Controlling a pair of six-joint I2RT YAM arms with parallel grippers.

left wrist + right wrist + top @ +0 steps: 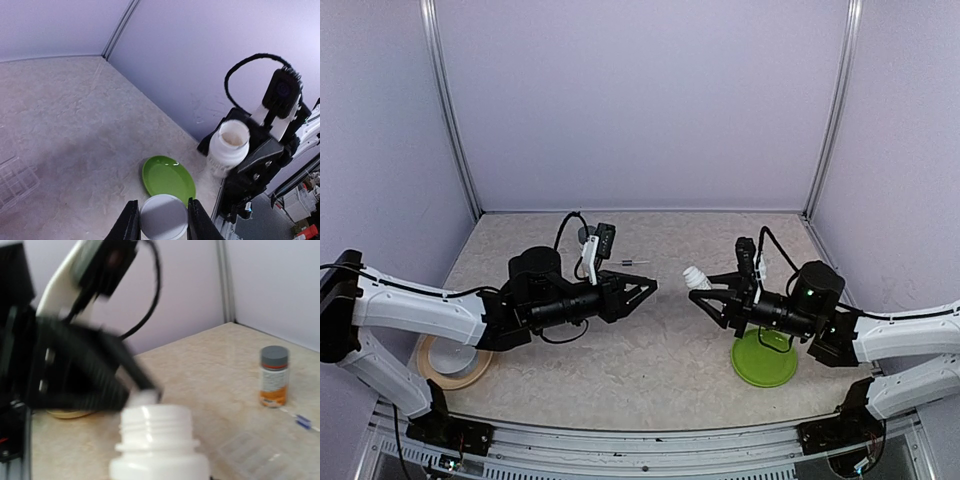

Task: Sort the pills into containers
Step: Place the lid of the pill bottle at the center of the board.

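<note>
My left gripper [648, 287] is shut on a round white cap [162, 218], held in the air above the table; in the left wrist view its fingers [129, 222] press the cap's sides. My right gripper [701, 291] is shut on an open white bottle [692, 275], whose mouth faces the left gripper [229, 142]. The bottle fills the bottom of the right wrist view [157, 440]; the fingers are hidden there. The clear bottle with gray cap and white-and-orange label [273, 376] stands upright at the back. No small clear vial or pills show.
A green plate [765, 360] lies under the right arm and shows empty in the left wrist view [168, 177]. A white bowl on a tan plate [455, 362] sits front left. A clear compartment tray [250, 450] and a small blue item [302, 422] lie near the gray-capped bottle.
</note>
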